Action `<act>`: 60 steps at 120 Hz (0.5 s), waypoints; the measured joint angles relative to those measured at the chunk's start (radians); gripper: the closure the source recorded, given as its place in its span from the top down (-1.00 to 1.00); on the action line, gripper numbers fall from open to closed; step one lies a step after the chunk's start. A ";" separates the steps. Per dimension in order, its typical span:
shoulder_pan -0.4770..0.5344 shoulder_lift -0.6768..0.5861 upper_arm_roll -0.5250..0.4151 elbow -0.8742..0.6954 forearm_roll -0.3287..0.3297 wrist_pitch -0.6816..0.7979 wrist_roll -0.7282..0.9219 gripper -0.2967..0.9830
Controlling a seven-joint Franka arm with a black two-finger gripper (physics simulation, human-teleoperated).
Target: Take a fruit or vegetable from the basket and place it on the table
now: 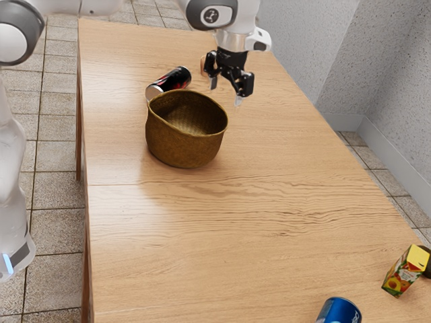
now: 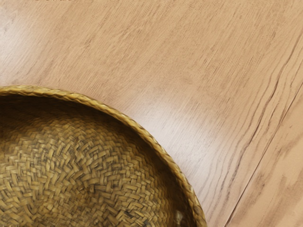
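Gripper near rim of woven basket, jaws apart. Basket upright on surface, beside dark can. Tan object partly behind gripper, kind unclear. Fruit or vegetable: position cannot be told.

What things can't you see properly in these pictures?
Blue can, exterior view: its bottom is cut off by the lower edge.
Dark thing, exterior view: the carton and the edge hide most of it.
Brownish thing, exterior view: partly behind my gripper, too small to name.
Basket, wrist view: cut off by the left and lower edges.
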 joint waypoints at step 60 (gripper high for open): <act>0.008 -0.007 0.082 -0.123 -0.013 0.039 -0.266 0.54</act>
